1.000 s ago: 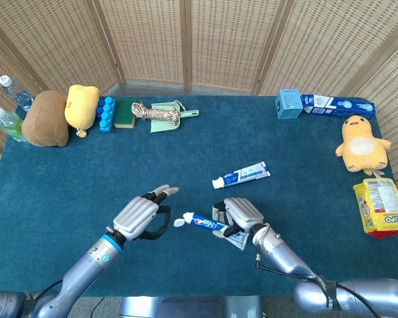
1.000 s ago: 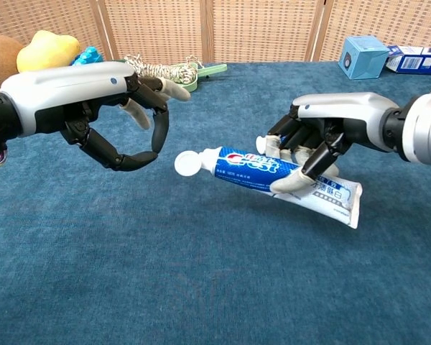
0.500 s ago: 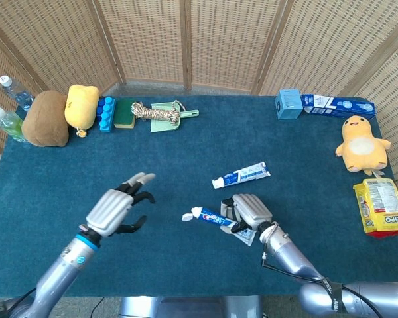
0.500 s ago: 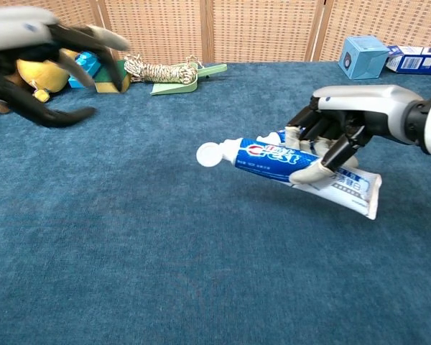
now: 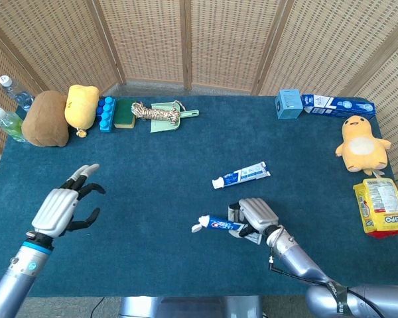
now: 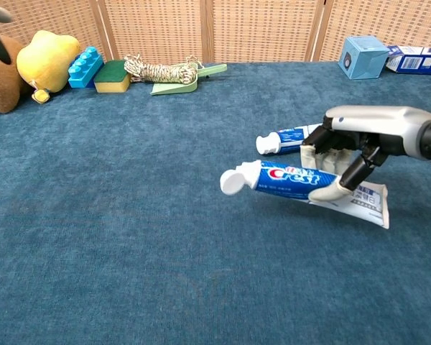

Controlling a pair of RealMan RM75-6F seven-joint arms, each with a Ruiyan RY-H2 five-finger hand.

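Left hand [image 5: 61,207]: empty, fingers spread, hovering over the bench [image 5: 152,172] at its left side, well apart from both tubes.
Held tube [image 6: 302,183]: toothpaste, lifted just above the bench, long axis roughly level, white cap pointing left toward the left hand.
Right hand [image 6: 352,147]: fingers wrapped around the tube's tail end.
Second tube [image 5: 241,175]: lies flat just beyond the right hand.

Both hands, left hand [image 5: 58,211] and right hand [image 5: 257,216], have silver shells, black finger links and pale tips. Arms are silver-grey. Left wrist has a blue ring; a thin black cable runs along the right forearm.
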